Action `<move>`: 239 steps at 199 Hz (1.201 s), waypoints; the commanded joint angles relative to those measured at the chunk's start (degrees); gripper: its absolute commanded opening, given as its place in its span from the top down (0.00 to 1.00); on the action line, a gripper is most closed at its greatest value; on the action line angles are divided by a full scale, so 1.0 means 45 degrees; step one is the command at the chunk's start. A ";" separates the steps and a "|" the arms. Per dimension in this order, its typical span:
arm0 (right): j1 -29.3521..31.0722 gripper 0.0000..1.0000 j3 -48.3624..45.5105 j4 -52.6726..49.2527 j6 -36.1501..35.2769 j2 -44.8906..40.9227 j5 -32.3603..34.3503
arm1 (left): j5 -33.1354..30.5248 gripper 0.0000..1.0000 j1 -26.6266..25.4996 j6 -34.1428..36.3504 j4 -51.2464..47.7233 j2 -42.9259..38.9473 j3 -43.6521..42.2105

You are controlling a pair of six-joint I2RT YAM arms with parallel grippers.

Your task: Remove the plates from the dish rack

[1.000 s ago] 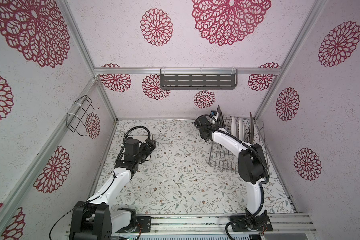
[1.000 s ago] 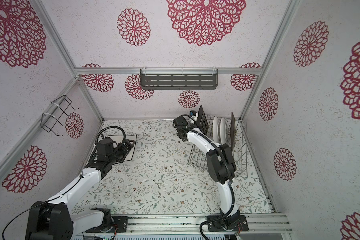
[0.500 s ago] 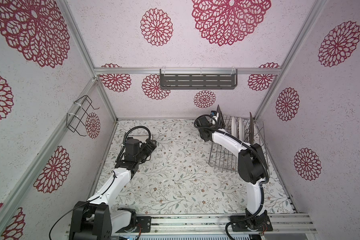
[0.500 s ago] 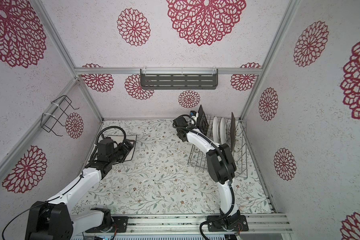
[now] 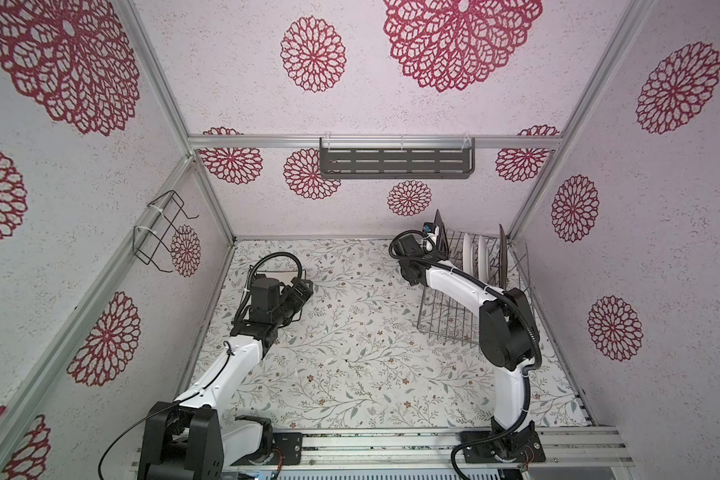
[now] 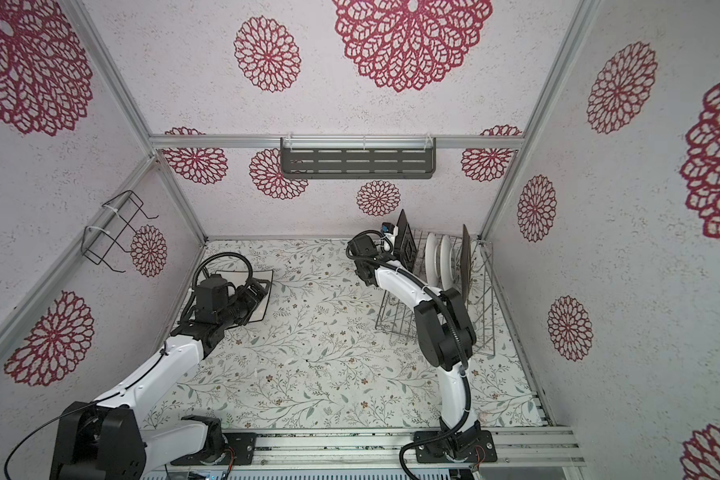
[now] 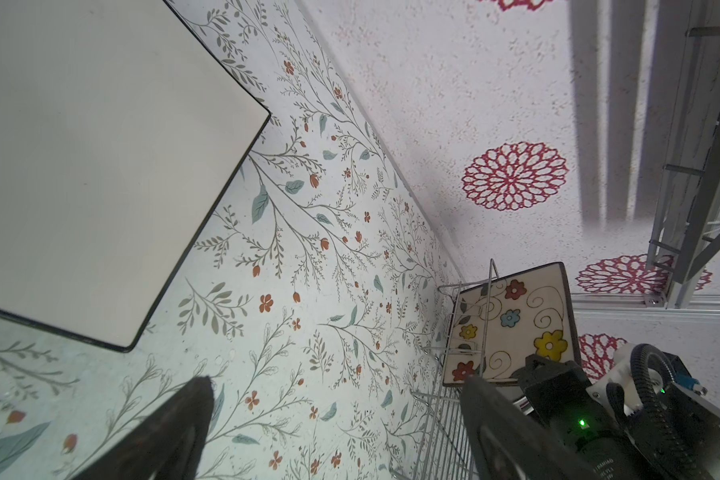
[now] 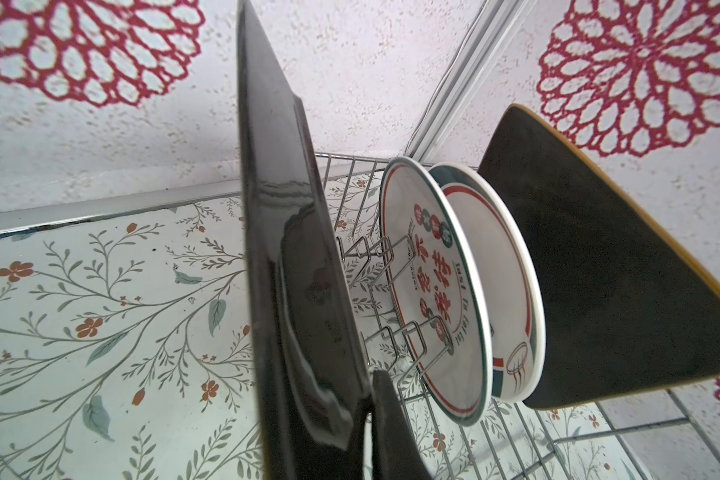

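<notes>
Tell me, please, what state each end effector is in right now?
Left end effector: open, holding nothing.
Right end effector: shut on the flowered square plate.

I get bright, even light with soft shadows in both top views. Wrist views bend at the edges; the left fingers (image 7: 171, 432) blur, the glossy dark plate (image 8: 292, 249) shows glare.

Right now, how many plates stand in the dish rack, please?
4: a flowered square plate at the inner end, held by the right gripper; two round plates in the middle; a black square plate by the wall. None looks hidden.
</notes>
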 commanded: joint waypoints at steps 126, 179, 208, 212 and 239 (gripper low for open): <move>0.0054 1.00 -0.1555 0.4924 -0.2855 -0.2397 0.2313 | -0.0010 0.03 -0.0129 0.0239 -0.0092 -0.0424 0.0275; 0.0127 1.00 -0.2037 0.6216 -0.3747 -0.2827 0.2567 | -0.0098 0.03 -0.0129 0.0241 -0.0223 -0.0604 0.0259; 0.0173 1.00 -0.2194 0.6827 -0.4192 -0.3009 0.2684 | -0.0118 0.03 -0.0147 0.0258 -0.0282 -0.0660 0.0294; 0.0176 1.00 -0.2210 0.6888 -0.4259 -0.3019 0.2712 | -0.0118 0.03 -0.0151 0.0258 -0.0302 -0.0653 0.0309; 0.0215 1.00 -0.2325 0.7536 -0.4819 -0.3151 0.2943 | -0.0138 0.03 -0.0154 0.0258 -0.0354 -0.0683 0.0325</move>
